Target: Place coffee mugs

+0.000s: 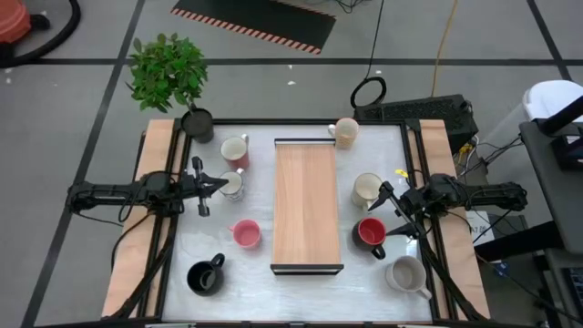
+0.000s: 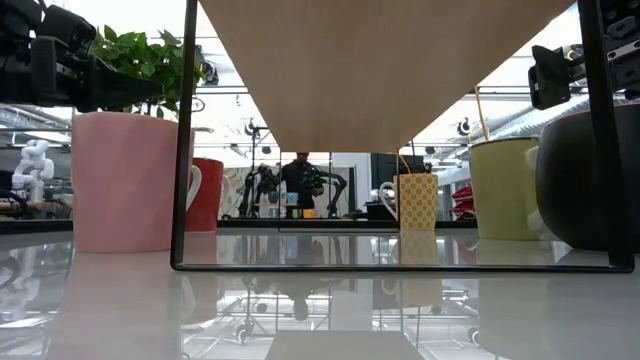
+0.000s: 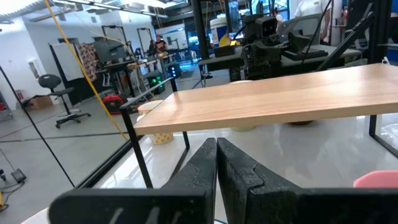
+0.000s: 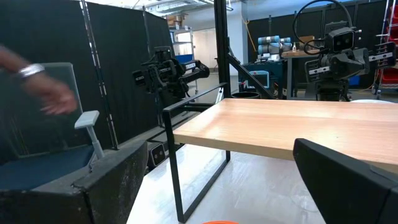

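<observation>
The red mug (image 1: 369, 232) sat just below the right tool (image 1: 390, 211), whose jaws gaped empty, while the left tool (image 1: 221, 183) stayed out of it, pinched closed by a cream mug (image 1: 231, 186).

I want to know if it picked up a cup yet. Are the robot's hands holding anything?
No, nothing is held. The left gripper is shut on nothing, and the right gripper is open and empty above the table, near the red mug.

Eight mugs stand on the table: four cream mugs (image 1: 345, 133), one pink mug (image 1: 246, 234), one red mug (image 1: 371, 234), one black mug (image 1: 204, 276) and one grey mug (image 1: 405, 274); one wooden shelf (image 1: 307, 205) at centre; one potted plant (image 1: 170, 76) at eleven o'clock
</observation>
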